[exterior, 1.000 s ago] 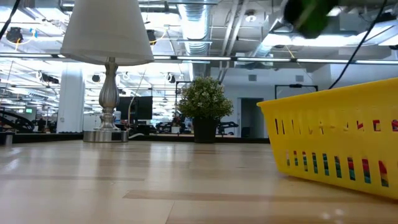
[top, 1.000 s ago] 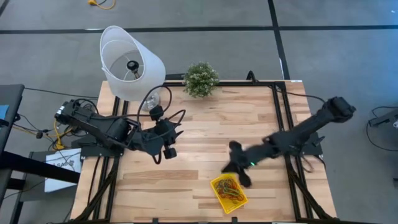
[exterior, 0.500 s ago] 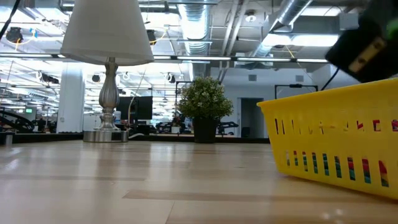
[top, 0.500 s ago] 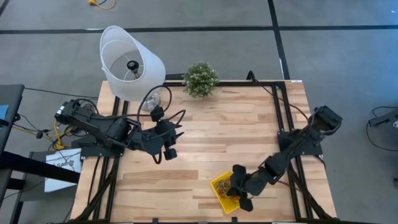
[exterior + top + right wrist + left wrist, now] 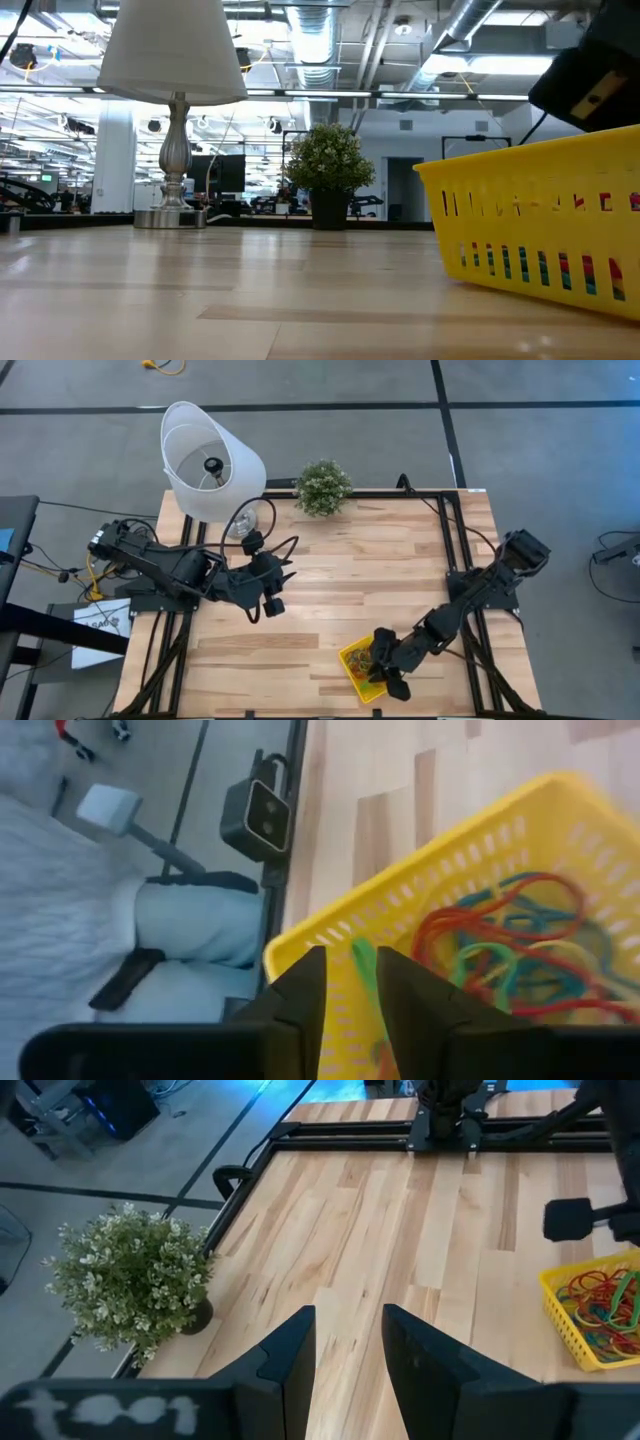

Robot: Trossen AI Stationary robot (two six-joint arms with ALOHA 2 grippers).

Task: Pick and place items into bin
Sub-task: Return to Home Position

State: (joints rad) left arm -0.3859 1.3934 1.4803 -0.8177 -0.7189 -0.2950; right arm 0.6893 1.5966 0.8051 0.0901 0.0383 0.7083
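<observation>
You are nearly finishing: the items [image 5: 480, 945] are lying in the bin [image 5: 347, 658] at the near edge of the table [image 5: 340, 560], none showing loose. The right gripper [image 5: 386, 672] is hovering over it, jaws narrowly parted, empty; the left gripper [image 5: 272, 588] is waiting mid-left, likewise. The right wrist view is showing the loops plainly; the low view, just the wall

The surface [image 5: 340, 575] is smooth, pale planked wood with a satin sheen. The bin [image 5: 540, 230] is glossy slotted plastic, holding rubbery loops [image 5: 600, 1295]. The lamp stem [image 5: 177, 150] is polished metal.
</observation>
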